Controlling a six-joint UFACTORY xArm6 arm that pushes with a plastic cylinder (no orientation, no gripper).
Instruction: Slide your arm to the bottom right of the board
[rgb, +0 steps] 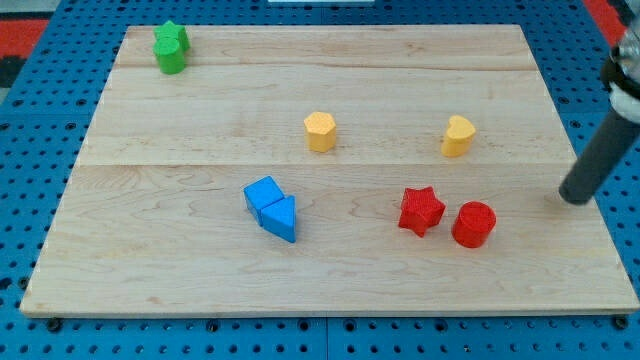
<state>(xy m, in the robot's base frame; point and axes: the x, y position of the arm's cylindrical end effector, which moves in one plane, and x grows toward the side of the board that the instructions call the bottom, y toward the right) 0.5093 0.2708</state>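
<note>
Eight small blocks sit on the wooden board (330, 85), and none of them needs to be moved for this task, which concerns only where my tip ends up. My tip (574, 197) rests on the board near its right edge, about midway down, well apart from every block; the closest is the red cylinder (473, 224), to the view's left and a little lower, with the red star (421, 210) just beside that. Further off are a yellow heart-like block (458, 136), a yellow hexagon (320, 131), a blue cube (264, 194) touching a blue triangular block (282, 218), and two green blocks (171, 48) huddled at the top left corner. There is no hand on this arm, only the dark rod, so nothing spreads or pinches. I judge the slide to be partly done: the tip is on the correct side but not yet low enough. The next move calls for travelling toward the view's bottom, keeping close to the right edge so as to stay clear of the red cylinder, and stopping short of the board's lip above the blue pegboard tabletop (30, 110).
</note>
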